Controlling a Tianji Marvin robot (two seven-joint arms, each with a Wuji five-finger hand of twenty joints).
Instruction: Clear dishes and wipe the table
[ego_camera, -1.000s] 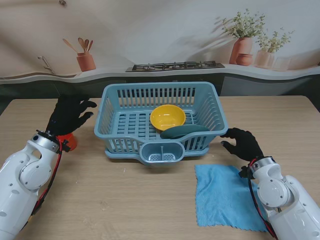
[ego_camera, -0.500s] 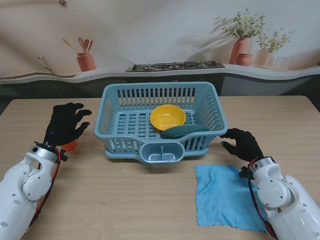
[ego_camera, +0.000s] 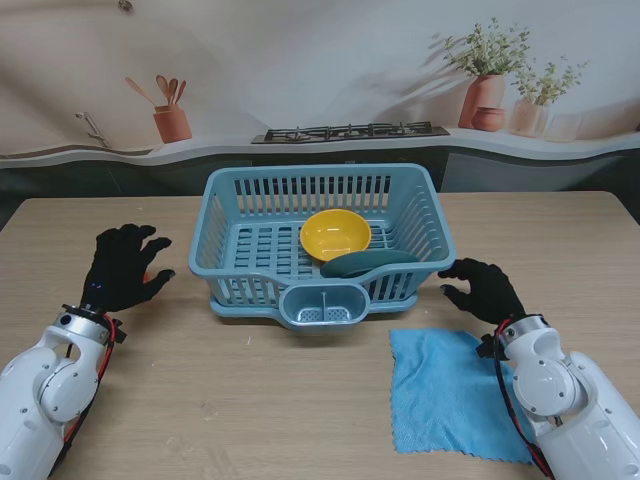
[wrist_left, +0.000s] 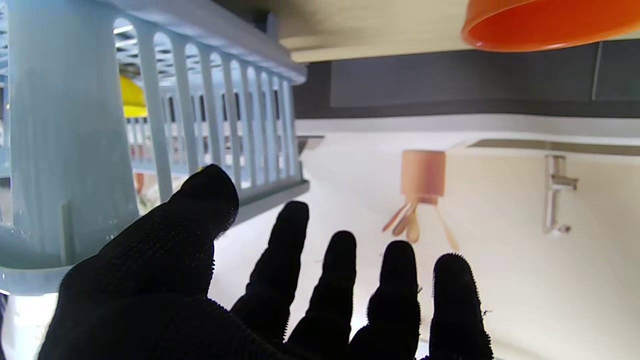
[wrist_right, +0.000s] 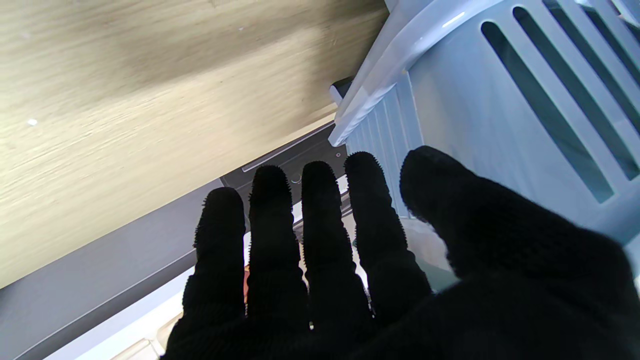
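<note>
Left wrist: orange cup (wrist_left: 545, 22) beyond fingers (wrist_left: 395, 280) (spread).

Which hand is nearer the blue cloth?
Right. The right hand hovers just beyond the blue cloth, at its far edge; the left hand is across the dish rack, on the table's left side.

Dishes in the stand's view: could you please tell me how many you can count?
2 show clearly there: a yellow bowl in the blue rack and a dark green dish just right of it. The left hand hides most of an orange cup, seen better by the left wrist camera.
</note>
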